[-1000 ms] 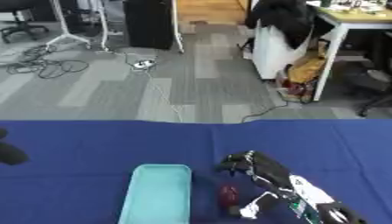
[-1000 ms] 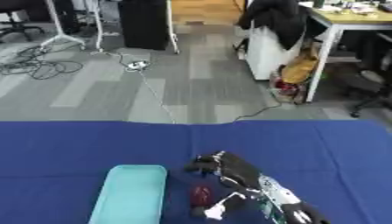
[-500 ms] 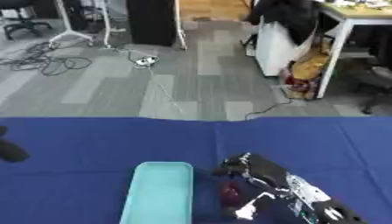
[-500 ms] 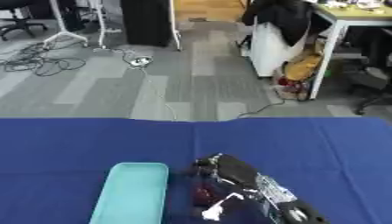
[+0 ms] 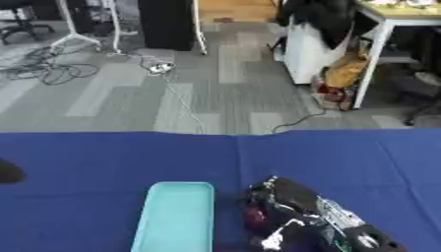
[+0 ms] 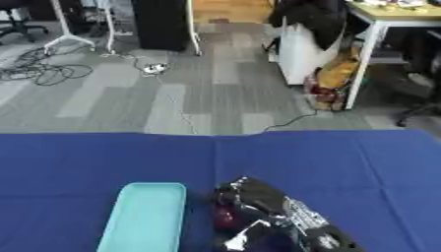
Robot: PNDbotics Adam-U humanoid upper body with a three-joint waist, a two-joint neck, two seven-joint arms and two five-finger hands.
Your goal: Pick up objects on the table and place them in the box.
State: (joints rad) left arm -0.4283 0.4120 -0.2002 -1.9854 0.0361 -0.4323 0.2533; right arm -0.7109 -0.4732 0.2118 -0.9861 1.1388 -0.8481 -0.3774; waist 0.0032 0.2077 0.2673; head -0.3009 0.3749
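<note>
The right hand (image 5: 284, 206) curls over a dark red object (image 5: 256, 215) on the blue worktop (image 5: 103, 162), just beside the light blue box (image 5: 175, 216); a second ago the object lay more exposed. The box is unmoved; a dark shape (image 5: 9, 171) stays at the left edge; I cannot tell whether it is the left hand.

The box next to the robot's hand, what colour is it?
Light turquoise. The box shows best in the left eye view, beside the right hand.

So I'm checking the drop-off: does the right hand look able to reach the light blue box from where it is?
Probably yes. The right hand, apparently curled over a dark red object, sits just right of the light blue box, with only bare blue tablecloth between them.
</note>
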